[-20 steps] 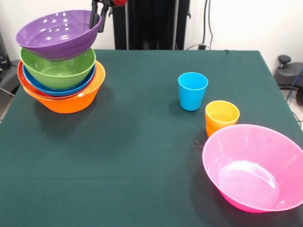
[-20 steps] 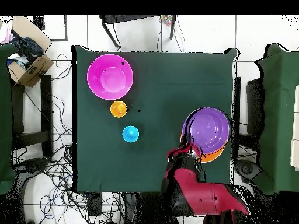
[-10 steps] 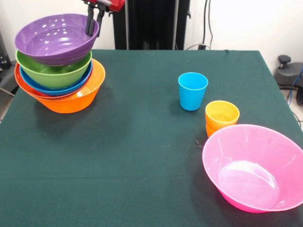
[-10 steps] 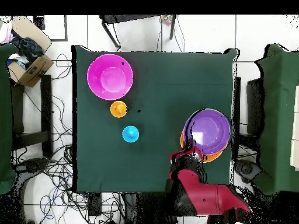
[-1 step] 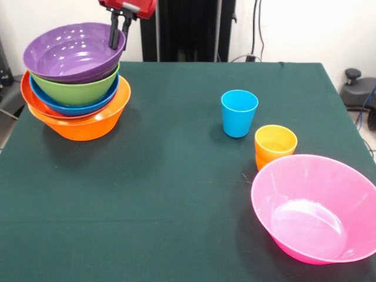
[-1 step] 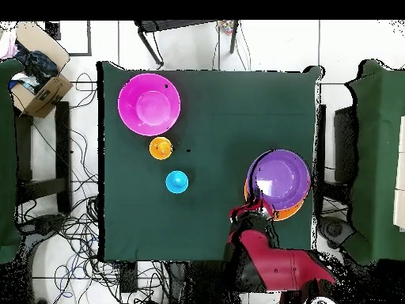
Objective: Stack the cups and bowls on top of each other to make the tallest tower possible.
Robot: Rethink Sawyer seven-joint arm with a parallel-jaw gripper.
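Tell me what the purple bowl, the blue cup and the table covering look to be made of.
Purple bowl: likely glossy plastic, with bright light spots on its inside. Blue cup: likely smooth plastic, evenly coloured with a soft sheen. Table covering: looks like matte dark green cloth, with no glare and its edge draping over the table.

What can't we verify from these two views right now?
- Gripper grip on the purple bowl: front view shows fingers at the rim; contact unclear. Overhead, the arm covers it.
- Bowls under the green bowl: partly hidden, count uncertain.
- Orange cups: nested count hidden; pink bowl covers the base.
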